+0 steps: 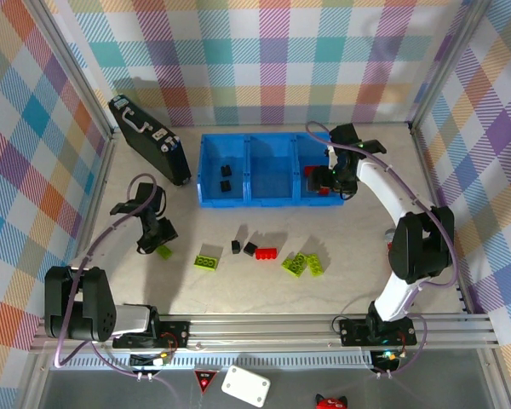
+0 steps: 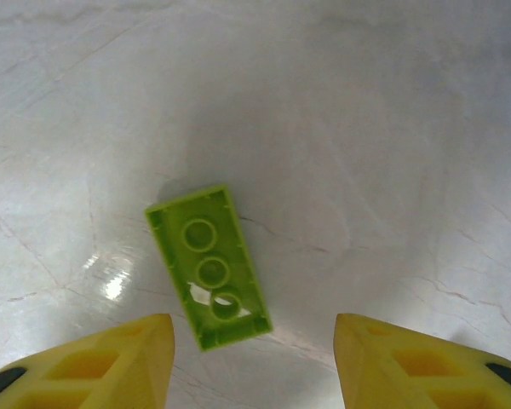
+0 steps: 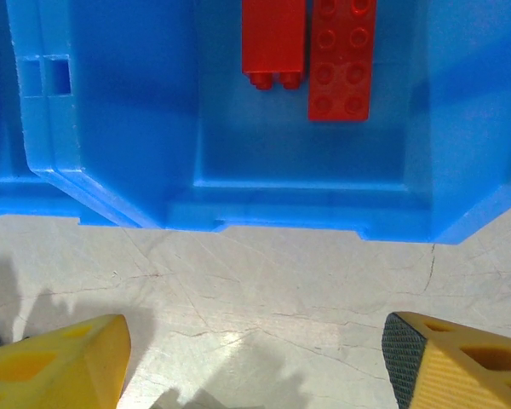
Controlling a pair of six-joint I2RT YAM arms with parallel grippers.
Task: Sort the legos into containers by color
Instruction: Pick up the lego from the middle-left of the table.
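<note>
Currently the left gripper [image 2: 255, 354] hangs over a lime yellow-green studded plastic brick [image 2: 209, 266], its yellow fingers spread with nothing pinched. The brick lies hollow side up on the pale table [image 2: 392, 128], lower centre-left of the wrist frame. Its near end is just beside the finger at lower left, skewed to the jaw line.

We judge it light, rigid and tough, with smooth flanks that are likely slick. Best hold is across the short width, on the two long flanks at mid-length, after a wrist turn to square up. A corner pinch would probably spin it.

The right gripper [image 3: 251, 341] is spread and empty at the near wall of the bright blue three-compartment plastic tray [image 3: 281, 209]. Two red bricks [image 3: 274, 38] lie in the cell ahead of it. More loose bricks [image 1: 266, 254] lie at mid-table in the top view.
</note>
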